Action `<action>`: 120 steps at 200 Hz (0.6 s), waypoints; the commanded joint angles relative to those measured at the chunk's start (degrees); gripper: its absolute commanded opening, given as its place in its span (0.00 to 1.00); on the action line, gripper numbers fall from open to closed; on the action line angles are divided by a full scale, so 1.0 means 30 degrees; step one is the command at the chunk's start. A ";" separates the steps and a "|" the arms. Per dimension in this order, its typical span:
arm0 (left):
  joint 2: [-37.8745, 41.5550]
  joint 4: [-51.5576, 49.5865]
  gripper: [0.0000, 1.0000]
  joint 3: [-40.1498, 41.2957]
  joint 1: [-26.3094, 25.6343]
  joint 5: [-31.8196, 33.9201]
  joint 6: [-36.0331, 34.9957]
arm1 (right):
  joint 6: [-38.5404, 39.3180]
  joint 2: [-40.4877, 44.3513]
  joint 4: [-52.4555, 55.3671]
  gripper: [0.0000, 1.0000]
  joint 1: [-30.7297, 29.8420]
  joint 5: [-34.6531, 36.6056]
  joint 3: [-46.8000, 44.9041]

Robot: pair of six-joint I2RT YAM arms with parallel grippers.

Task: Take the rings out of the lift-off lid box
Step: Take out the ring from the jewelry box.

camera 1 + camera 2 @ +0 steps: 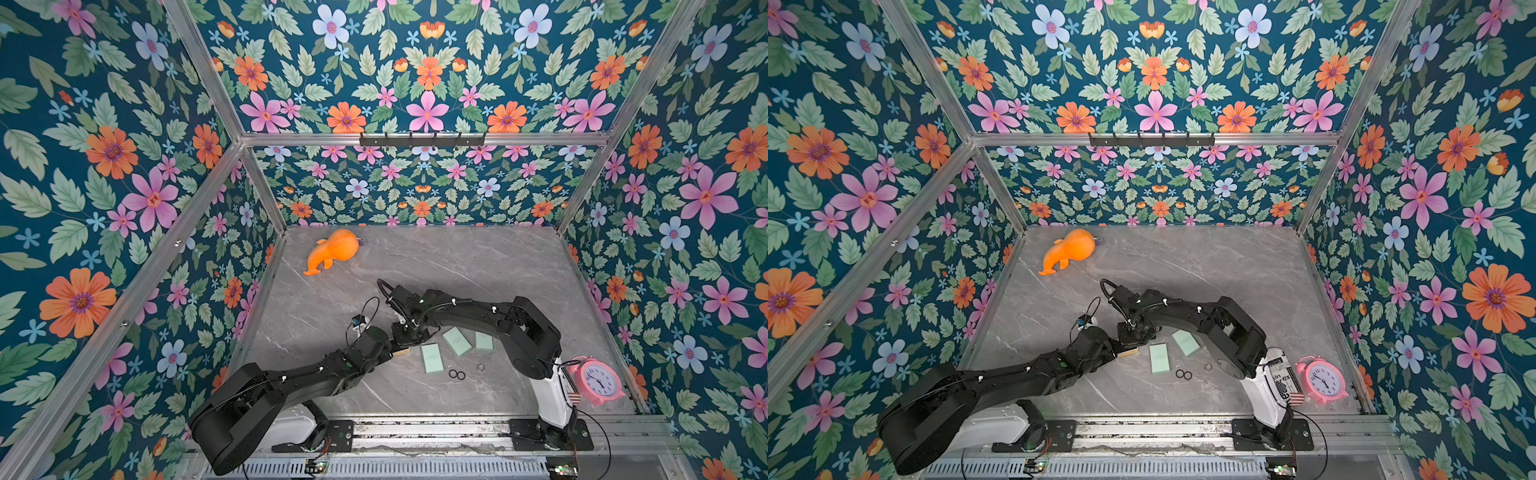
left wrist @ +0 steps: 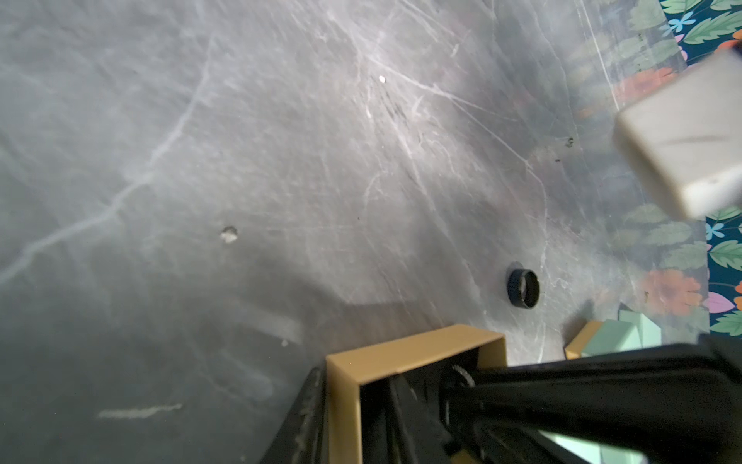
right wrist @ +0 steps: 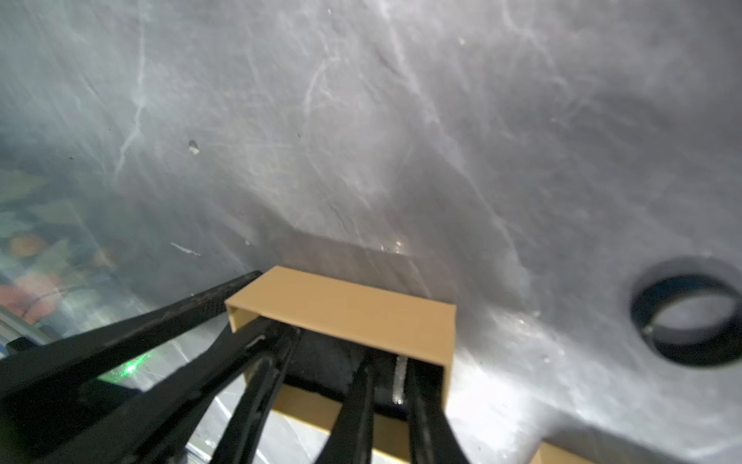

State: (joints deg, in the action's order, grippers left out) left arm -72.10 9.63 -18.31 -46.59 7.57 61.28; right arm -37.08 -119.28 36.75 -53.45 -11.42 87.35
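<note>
The lidless tan box lies on the grey table. My left gripper is part open around one of its side walls, one finger outside and one inside. My right gripper reaches down into the box, closing on a thin silvery ring. A black ring stands on the table beside the box. Two more black rings and a silvery ring lie nearer the front. Both arms hide the inside of the box in both top views.
Three mint-green box pieces lie right of the tan box. An orange plush toy sits at the back left and a pink alarm clock at the front right. Floral walls enclose the table.
</note>
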 commanded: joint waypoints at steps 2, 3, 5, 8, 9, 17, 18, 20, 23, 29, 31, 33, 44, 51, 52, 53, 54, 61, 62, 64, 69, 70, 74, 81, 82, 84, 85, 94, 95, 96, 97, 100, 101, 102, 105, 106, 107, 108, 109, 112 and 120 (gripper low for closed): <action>-0.0327 -0.2229 0.30 0.0184 -0.0071 -0.0591 0.0053 | -0.0208 0.0378 0.0466 0.14 -0.0023 0.0256 0.0071; -0.0335 -0.2221 0.30 0.0198 -0.0064 -0.0591 0.0053 | -0.0208 0.0397 0.0465 0.13 -0.0024 0.0259 0.0081; -0.0363 -0.2215 0.30 0.0195 -0.0058 -0.0627 0.0053 | -0.0208 0.0426 0.0464 0.13 -0.0024 0.0283 0.0067; -0.0393 -0.2188 0.30 0.0207 -0.0064 -0.0621 0.0053 | -0.0208 0.0468 0.0464 0.12 -0.0025 0.0290 0.0063; -0.0398 -0.2171 0.30 0.0195 -0.0060 -0.0621 0.0053 | -0.0208 0.0486 0.0464 0.12 -0.0010 0.0291 0.0063; -0.0524 -0.2104 0.30 0.0228 -0.0097 -0.0620 0.0053 | -0.0208 0.0577 0.0438 0.10 -0.0019 0.0308 0.0034; -0.0536 -0.2100 0.30 0.0250 -0.0092 -0.0620 0.0053 | -0.0208 0.0584 0.0422 0.10 -0.0007 0.0299 0.0034; -0.0545 -0.2082 0.30 0.0259 -0.0087 -0.0620 0.0053 | -0.0208 0.0619 0.0431 0.10 -0.0006 0.0293 0.0041; -0.0588 -0.2047 0.30 0.0292 -0.0101 -0.0635 0.0053 | -0.0208 0.0610 0.0420 0.09 -0.0015 0.0277 0.0042; -0.0632 -0.1995 0.30 0.0310 -0.0124 -0.0646 0.0053 | -0.0186 0.0652 0.0376 0.09 -0.0023 0.0262 0.0035; -0.0657 -0.1968 0.30 0.0325 -0.0117 -0.0649 0.0053 | -0.0181 0.0694 0.0376 0.09 -0.0024 0.0247 0.0019; -0.0679 -0.1940 0.30 0.0329 -0.0131 -0.0649 0.0053 | -0.0179 0.0705 0.0347 0.08 -0.0025 0.0236 0.0008; -0.0774 -0.1869 0.30 0.0413 -0.0144 -0.0678 0.0053 | -0.0179 0.0775 0.0274 0.06 -0.0019 0.0138 -0.0040; -0.0826 -0.1862 0.30 0.0433 -0.0164 -0.0679 0.0053 | -0.0179 0.0820 0.0209 0.06 -0.0025 0.0128 -0.0122; -0.0837 -0.1862 0.30 0.0425 -0.0164 -0.0679 0.0053 | -0.0179 0.0808 0.0205 0.06 -0.0025 0.0136 -0.0132; -0.0837 -0.1862 0.30 0.0436 -0.0179 -0.0679 0.0053 | -0.0179 0.0832 0.0202 0.06 -0.0025 0.0126 -0.0123; -0.0839 -0.1862 0.30 0.0427 -0.0191 -0.0679 0.0053 | -0.0179 0.0829 0.0201 0.06 -0.0025 0.0121 -0.0133; -0.0871 -0.1862 0.29 0.0447 -0.0179 -0.0665 0.0039 | -0.0179 0.0884 0.0029 0.06 -0.0021 -0.0019 -0.0204; -0.0871 -0.1862 0.30 0.0447 -0.0175 -0.0657 0.0031 | -0.0179 0.0855 -0.0017 0.06 -0.0008 -0.0054 -0.0232; -0.0871 -0.1847 0.30 0.0447 -0.0181 -0.0651 0.0040 | -0.0179 0.0884 -0.0081 0.06 -0.0021 -0.0139 -0.0275; -0.0896 -0.1861 0.29 0.0466 -0.0190 -0.0650 0.0024 | -0.0201 0.0958 -0.0277 0.06 -0.0025 -0.0322 -0.0408; -0.0898 -0.1861 0.29 0.0457 -0.0182 -0.0650 0.0024 | -0.0205 0.0950 -0.0331 0.06 -0.0025 -0.0338 -0.0436; -0.0900 -0.1847 0.29 0.0470 -0.0202 -0.0677 0.0022 | -0.0230 0.0989 -0.0452 0.05 -0.0001 -0.0387 -0.0500; -0.0926 -0.1832 0.29 0.0499 -0.0222 -0.0657 -0.0005 | -0.0306 0.1045 -0.0561 0.05 0.0005 -0.0421 -0.0607; -0.0927 -0.1832 0.29 0.0488 -0.0227 -0.0668 -0.0005 | -0.0301 0.1067 -0.0590 0.05 0.0005 -0.0416 -0.0624; -0.0925 -0.1832 0.29 0.0494 -0.0215 -0.0654 -0.0005 | -0.0297 0.1084 -0.0598 0.05 0.0012 -0.0413 -0.0651; -0.0925 -0.1847 0.29 0.0500 -0.0206 -0.0652 -0.0005 | -0.0297 0.1087 -0.0609 0.05 0.0008 -0.0413 -0.0660; -0.0957 -0.1847 0.29 0.0534 -0.0221 -0.0672 -0.0013 | -0.0296 0.1104 -0.0693 0.05 0.0005 -0.0463 -0.0721; -0.0973 -0.1854 0.29 0.0520 -0.0227 -0.0676 -0.0024 | -0.0296 0.1097 -0.0715 0.05 0.0005 -0.0481 -0.0739; -0.0966 -0.1858 0.29 0.0513 -0.0230 -0.0677 -0.0029 | -0.0296 0.1108 -0.0726 0.05 0.0005 -0.0491 -0.0748; -0.0977 -0.1860 0.29 0.0524 -0.0231 -0.0663 -0.0032 | -0.0296 0.1113 -0.0761 0.05 0.0019 -0.0510 -0.0768; -0.0986 -0.1861 0.29 0.0519 -0.0232 -0.0670 -0.0034 | -0.0311 0.1155 -0.0898 0.05 0.0050 -0.0589 -0.0818; -0.0987 -0.1862 0.29 0.0527 -0.0232 -0.0659 -0.0035 | -0.0318 0.1181 -0.0935 0.05 0.0042 -0.0618 -0.0846; -0.1002 -0.1862 0.29 0.0531 -0.0232 -0.0669 -0.0035 | -0.0322 0.1194 -0.0982 0.05 0.0038 -0.0632 -0.0861; -0.1015 -0.1862 0.29 0.0535 -0.0236 -0.0674 -0.0049 | -0.0340 0.1223 -0.1127 0.05 0.0060 -0.0747 -0.0972; -0.1016 -0.1847 0.29 0.0520 -0.0234 -0.0676 -0.0057 | -0.0347 0.1230 -0.1181 0.05 0.0076 -0.0785 -0.0997; -0.1017 -0.1840 0.29 0.0528 -0.0233 -0.0663 -0.0060 | -0.0366 0.1262 -0.1237 0.05 0.0084 -0.0833 -0.1024; -0.1032 -0.1851 0.29 0.0532 -0.0233 -0.0656 -0.0062 | -0.0375 0.1293 -0.1310 0.05 0.0088 -0.0871 -0.1052; -0.1039 -0.1856 0.29 0.0533 -0.0233 -0.0638 -0.0063 | -0.0379 0.1308 -0.1346 0.05 0.0105 -0.0905 -0.1110; -0.1045 -0.1861 0.29 0.0524 -0.0232 -0.0622 -0.0064 | -0.0431 0.1359 -0.1516 0.05 0.0149 -0.1041 -0.1212; -0.1076 -0.1832 0.29 0.0577 -0.0261 -0.0624 -0.0062 | -0.0569 0.1540 -0.1987 0.05 0.0241 -0.1341 -0.1573</action>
State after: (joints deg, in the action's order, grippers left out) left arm -74.39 14.31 -17.47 -47.22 7.90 61.25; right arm -37.36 -116.16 35.11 -53.17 -12.34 84.36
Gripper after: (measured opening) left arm 0.292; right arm 0.051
